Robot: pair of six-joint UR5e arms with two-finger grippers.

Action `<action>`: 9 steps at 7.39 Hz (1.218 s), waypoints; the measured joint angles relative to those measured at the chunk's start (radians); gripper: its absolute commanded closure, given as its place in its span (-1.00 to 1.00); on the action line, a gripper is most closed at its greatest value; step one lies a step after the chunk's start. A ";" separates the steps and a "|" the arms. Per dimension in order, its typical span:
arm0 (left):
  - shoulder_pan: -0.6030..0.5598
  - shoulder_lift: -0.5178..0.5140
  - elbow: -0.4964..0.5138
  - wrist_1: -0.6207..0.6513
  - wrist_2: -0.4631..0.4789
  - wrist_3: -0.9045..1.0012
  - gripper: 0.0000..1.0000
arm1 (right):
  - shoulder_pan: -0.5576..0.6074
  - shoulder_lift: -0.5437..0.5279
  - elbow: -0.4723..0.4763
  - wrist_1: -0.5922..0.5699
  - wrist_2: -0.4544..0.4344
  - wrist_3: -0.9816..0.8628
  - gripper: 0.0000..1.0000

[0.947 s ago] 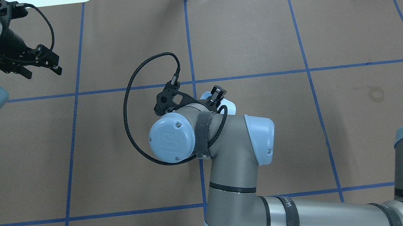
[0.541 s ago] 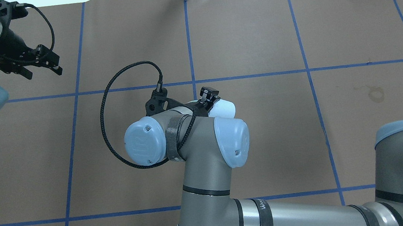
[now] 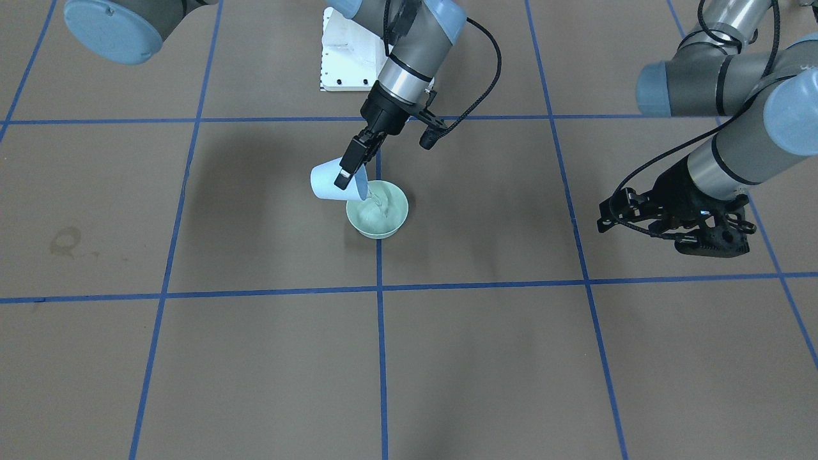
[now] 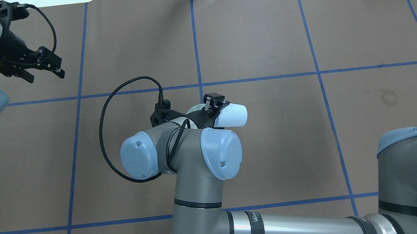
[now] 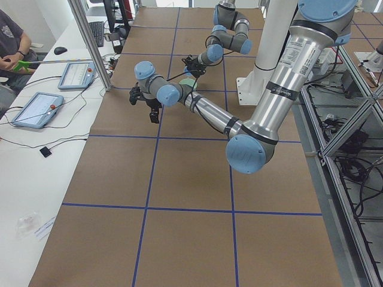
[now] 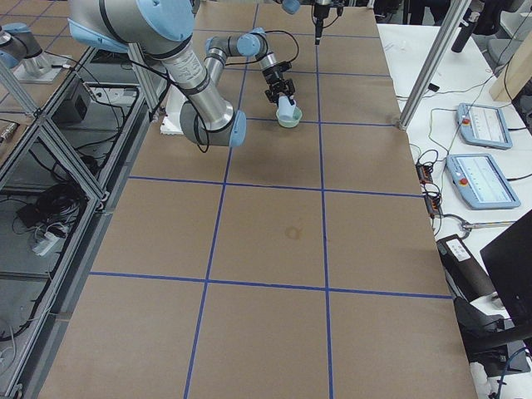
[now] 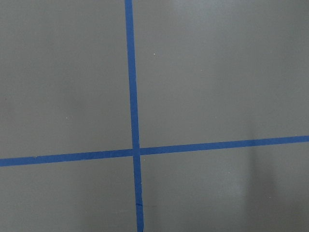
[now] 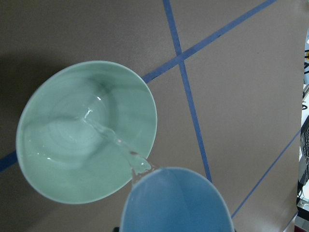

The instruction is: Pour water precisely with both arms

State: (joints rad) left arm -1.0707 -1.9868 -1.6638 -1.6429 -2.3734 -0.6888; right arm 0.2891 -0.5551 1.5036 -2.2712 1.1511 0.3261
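Note:
My right gripper (image 3: 349,174) is shut on the rim of a light blue cup (image 3: 324,183), which is tipped almost onto its side over a pale green bowl (image 3: 396,214). A thin clear stream of water (image 8: 115,139) runs from the cup's lip (image 8: 174,203) into the bowl (image 8: 137,104), where it pools with a glossy sheen. From overhead the cup (image 4: 234,115) sticks out to the right of the right gripper (image 4: 212,104), and the arm hides most of the bowl. My left gripper (image 4: 45,75) hangs open and empty at the far left, well away from the bowl.
Brown paper with a blue tape grid (image 7: 134,151) covers the table. A white bolted base plate (image 3: 348,54) lies on my side of the bowl. A faint ring stain (image 4: 389,97) marks the right side. A seated person (image 5: 11,48) and tablets (image 5: 36,109) are at the side bench.
The right arm's wrist has swung left and rotated, tipping the cup further toward horizontal. The left arm has stayed where it was.

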 measured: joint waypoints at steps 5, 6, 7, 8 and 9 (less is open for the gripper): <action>-0.002 0.007 -0.014 0.000 -0.018 -0.003 -1.00 | -0.003 0.050 -0.098 -0.066 -0.021 -0.002 0.48; -0.003 0.008 -0.017 0.000 -0.021 -0.003 -1.00 | -0.004 0.050 -0.101 -0.073 -0.023 -0.002 0.48; -0.004 0.010 -0.018 0.000 -0.022 -0.003 -1.00 | -0.004 0.050 -0.101 -0.077 -0.024 -0.002 0.47; -0.004 0.012 -0.020 0.000 -0.022 -0.003 -1.00 | -0.004 0.051 -0.096 -0.078 -0.025 0.001 0.46; -0.004 0.013 -0.020 0.000 -0.023 -0.003 -1.00 | -0.002 0.047 -0.073 -0.071 -0.024 0.015 0.46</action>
State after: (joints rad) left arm -1.0745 -1.9735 -1.6838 -1.6429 -2.3960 -0.6918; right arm 0.2867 -0.5079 1.4305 -2.3420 1.1268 0.3410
